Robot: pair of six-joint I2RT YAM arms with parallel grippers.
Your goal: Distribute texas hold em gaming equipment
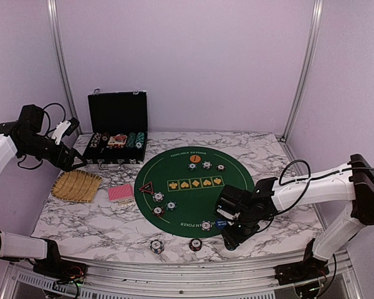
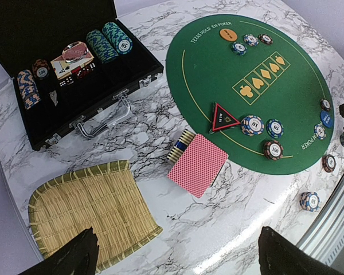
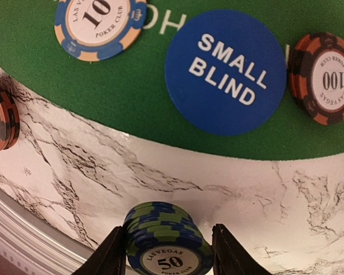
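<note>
While the left pincer (image 2: 176, 236) gapes, the right pincer (image 3: 167, 230) closes on chips (image 3: 166, 255) near the table edge (image 3: 23, 226).

The green 50 chip stack (image 3: 167, 243) is cut by the right wrist view's edge.

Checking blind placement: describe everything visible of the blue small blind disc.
The blue small blind disc is a flat round token, uniform blue, plastic-looking, with SMALL BLIND in white capitals. It lies face up on the green felt mat near its edge, between a 10 chip and an orange 100 chip, touching neither as far as shows. The right gripper, closing on a stack of 50 chips, is over the marble table, clear of it.
</note>
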